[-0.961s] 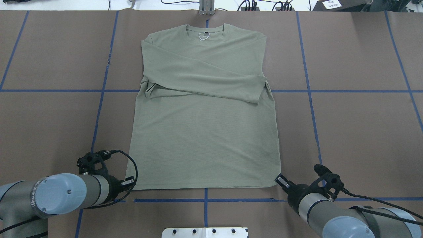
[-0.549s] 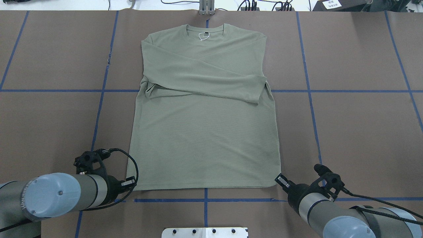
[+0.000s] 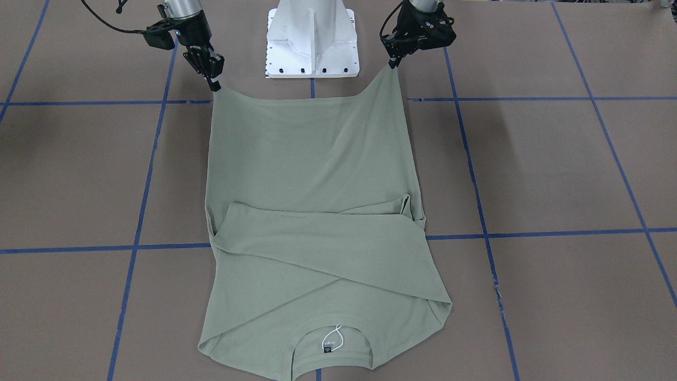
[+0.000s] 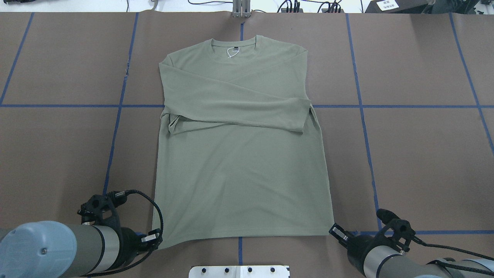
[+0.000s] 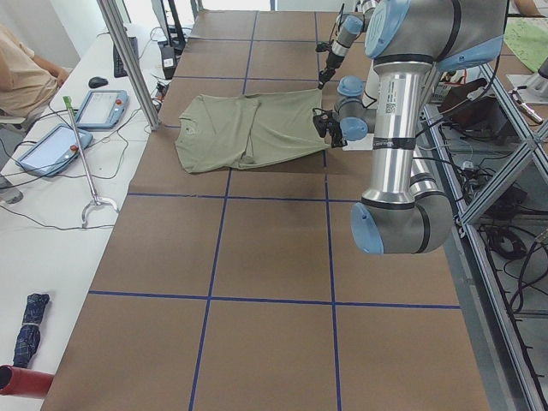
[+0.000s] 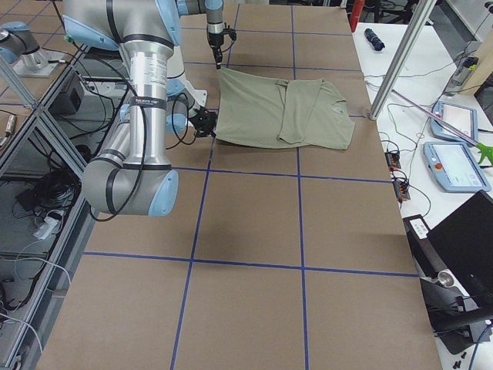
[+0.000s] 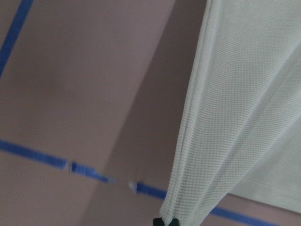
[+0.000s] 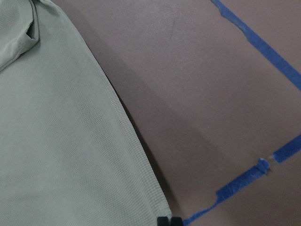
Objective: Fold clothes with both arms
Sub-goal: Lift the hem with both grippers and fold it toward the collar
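Observation:
The sage-green long-sleeve shirt (image 4: 239,162) lies flat on the brown table, neck and black label with white string loop (image 4: 232,51) at the far side, both sleeves folded across the chest. My left gripper (image 4: 156,237) is shut on the hem's left corner; it also shows in the front-facing view (image 3: 394,64). My right gripper (image 4: 335,229) is shut on the hem's right corner, seen in the front-facing view (image 3: 214,85) too. Both corners are raised off the table, with the hem (image 3: 312,98) sagging between them. The wrist views show cloth (image 7: 235,117) (image 8: 61,141) running down into the closed fingertips.
The white pedestal plate (image 3: 312,37) stands between the arms at the near edge. Blue tape lines (image 4: 359,106) grid the table. A metal post (image 4: 241,9) stands at the far edge. An operator (image 5: 21,77) and tablets (image 6: 454,166) are at the white side bench.
Both grippers have pulled back toward the robot base with the hem corners. The whole shirt has slid a little toward the robot and its hem has lifted.

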